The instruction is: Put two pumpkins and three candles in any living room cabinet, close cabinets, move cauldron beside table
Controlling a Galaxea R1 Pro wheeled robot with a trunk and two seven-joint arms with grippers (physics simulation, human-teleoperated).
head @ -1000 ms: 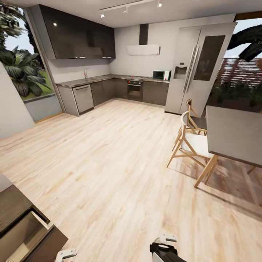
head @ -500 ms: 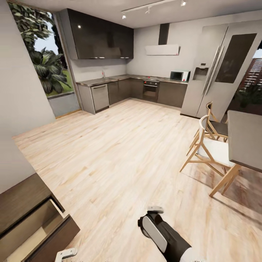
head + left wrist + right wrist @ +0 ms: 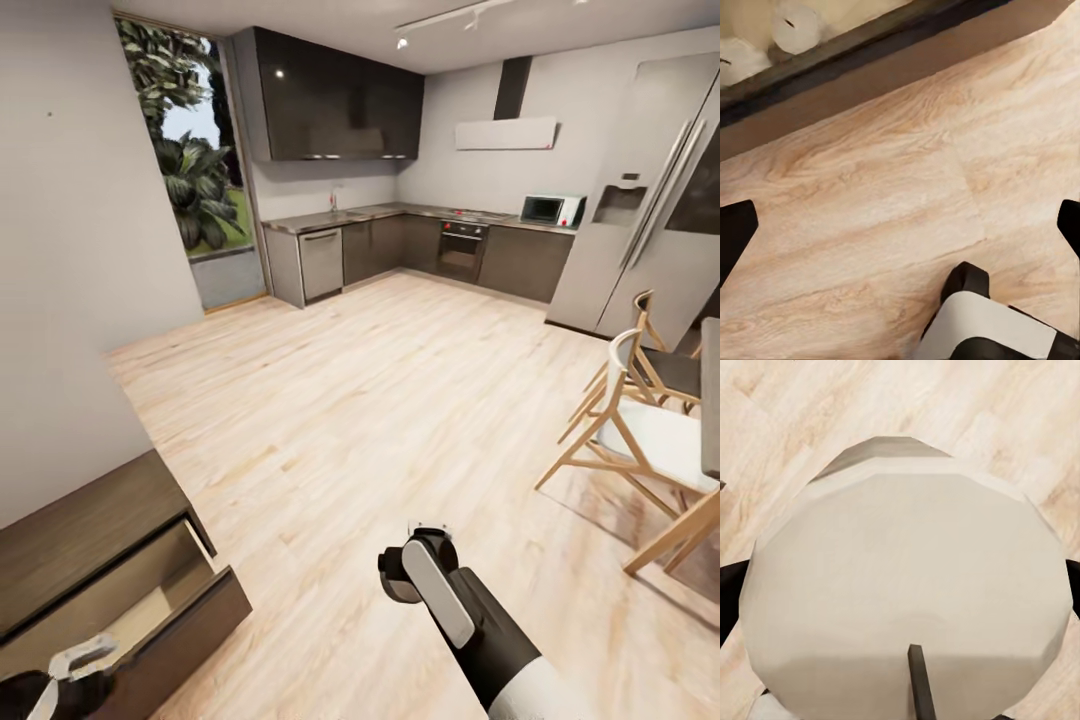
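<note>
I count two off-white candles [image 3: 795,24] in the open cabinet [image 3: 120,590] drawer, seen from my left wrist. My right tool [image 3: 907,585] grasps a third candle [image 3: 907,577]; my left tool [image 3: 900,225] hangs released.

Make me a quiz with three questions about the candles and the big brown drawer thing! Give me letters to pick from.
1. Where do the two short off-white candles lie?
A. in the pale-lined drawer
B. on a chair seat
C. on the kitchen counter

2. What colour is the stubby wicked candle in the right hand?
A. orange
B. off-white
C. black

3. The drawer of the dark brown wooden cabinet is:
A. pushed shut
B. lying upside down on the floor
C. pulled open

Answers: 1 A, the left wrist view shows them behind the drawer's dark front edge. 2 B, the right wrist view shows its pale top and dark wick. 3 C, the head view shows its beige inside.
</note>
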